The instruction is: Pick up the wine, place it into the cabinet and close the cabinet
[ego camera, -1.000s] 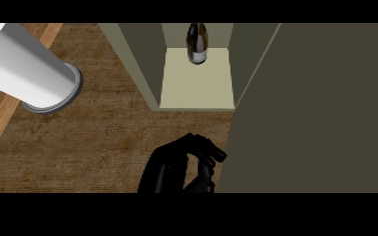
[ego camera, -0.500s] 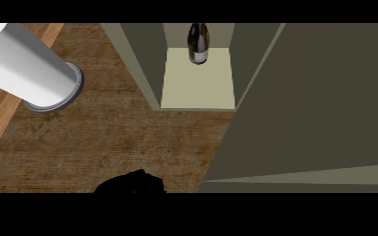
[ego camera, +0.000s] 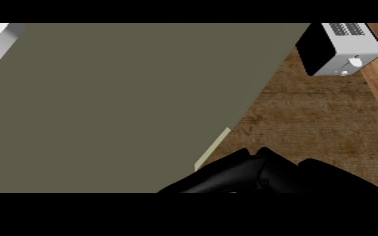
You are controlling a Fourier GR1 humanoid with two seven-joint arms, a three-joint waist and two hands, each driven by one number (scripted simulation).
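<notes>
hand [ego camera: 266, 177] | low at view's bottom edge | black, fingers unclear

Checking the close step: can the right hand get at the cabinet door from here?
Probably yes: the right hand lies right beside the door's lower edge, with nothing between them; whether they touch can't be told. The toaster stands well apart.

Light is even and soft, with no clear source and no glare. The olive cabinet door [ego camera: 133, 105] is one flat, unshaded tone. The wooden counter [ego camera: 317, 115] keeps sharp grain, darkening slightly near the toaster [ego camera: 336, 47]. The black hand [ego camera: 258, 177] shows almost no surface detail.
</notes>
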